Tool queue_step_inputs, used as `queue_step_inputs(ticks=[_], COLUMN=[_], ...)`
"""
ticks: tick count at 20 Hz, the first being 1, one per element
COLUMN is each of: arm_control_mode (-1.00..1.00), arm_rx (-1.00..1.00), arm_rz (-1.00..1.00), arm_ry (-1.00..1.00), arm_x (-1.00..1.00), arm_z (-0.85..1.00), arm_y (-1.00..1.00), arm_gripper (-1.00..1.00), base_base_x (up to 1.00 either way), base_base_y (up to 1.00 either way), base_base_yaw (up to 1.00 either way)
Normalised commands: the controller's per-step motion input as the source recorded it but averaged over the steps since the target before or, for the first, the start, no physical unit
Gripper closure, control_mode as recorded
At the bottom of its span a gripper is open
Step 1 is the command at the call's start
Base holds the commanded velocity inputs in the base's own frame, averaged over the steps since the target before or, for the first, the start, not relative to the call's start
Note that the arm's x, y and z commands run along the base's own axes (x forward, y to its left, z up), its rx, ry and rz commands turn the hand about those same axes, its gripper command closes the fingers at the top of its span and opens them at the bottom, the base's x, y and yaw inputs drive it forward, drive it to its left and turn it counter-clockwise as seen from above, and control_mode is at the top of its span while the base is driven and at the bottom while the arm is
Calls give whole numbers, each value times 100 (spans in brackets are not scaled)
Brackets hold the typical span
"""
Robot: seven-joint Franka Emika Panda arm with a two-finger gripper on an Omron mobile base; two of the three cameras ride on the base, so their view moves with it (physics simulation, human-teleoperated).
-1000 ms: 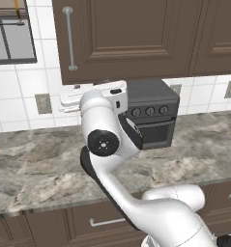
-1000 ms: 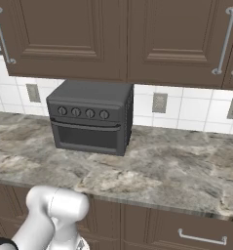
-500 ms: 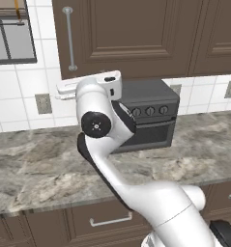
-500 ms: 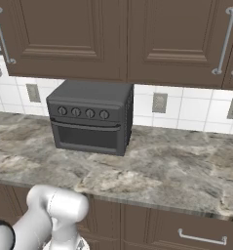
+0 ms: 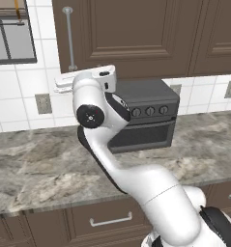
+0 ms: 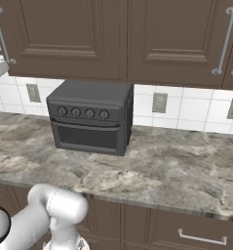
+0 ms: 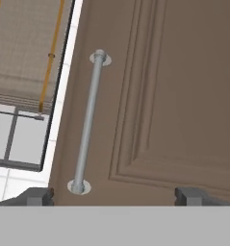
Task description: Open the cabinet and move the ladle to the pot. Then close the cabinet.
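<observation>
The cabinet (image 5: 131, 34) is a dark brown wall unit whose door stands shut, with a long silver bar handle (image 5: 67, 38) near its left edge. My gripper (image 5: 60, 86) hangs just under the lower end of that handle, open and holding nothing. In the hand view the handle (image 7: 89, 120) runs upright left of centre on the door (image 7: 179, 96), and my two fingertips (image 7: 37, 196) sit far apart at the bottom. The same handle (image 6: 2, 34) shows at the far left of the right base view. The ladle and the pot are out of view.
A dark grey oven box (image 5: 146, 118) with knobs stands on the marble counter (image 5: 39, 169) right of my arm. A window with a tan blind (image 7: 25, 57) lies left of the cabinet. More cabinet doors (image 6: 181, 39) continue rightward. Drawers (image 5: 109, 222) sit below the counter.
My hand has risen along the tiled wall toward the lower end of the cabinet handle. The jaws stayed wide open. The cabinet door has not moved.
</observation>
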Motion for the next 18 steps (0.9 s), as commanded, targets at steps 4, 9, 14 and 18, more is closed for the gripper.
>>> queue_step_inputs(ticks=[4,9,14,18], arm_control_mode=[-100,-100,-100,-100], arm_rx=[0,0,0,0], arm_rz=[-3,-4,-5,-5], arm_ry=[-4,-1,0,0], arm_x=[33,35,42,37], arm_z=[0,0,0,0], arm_y=[17,14,16,17], arm_gripper=[-100,-100,-100,-100], base_base_x=[0,0,0,0], base_base_y=[0,0,0,0], base_base_yaw=[0,0,0,0])
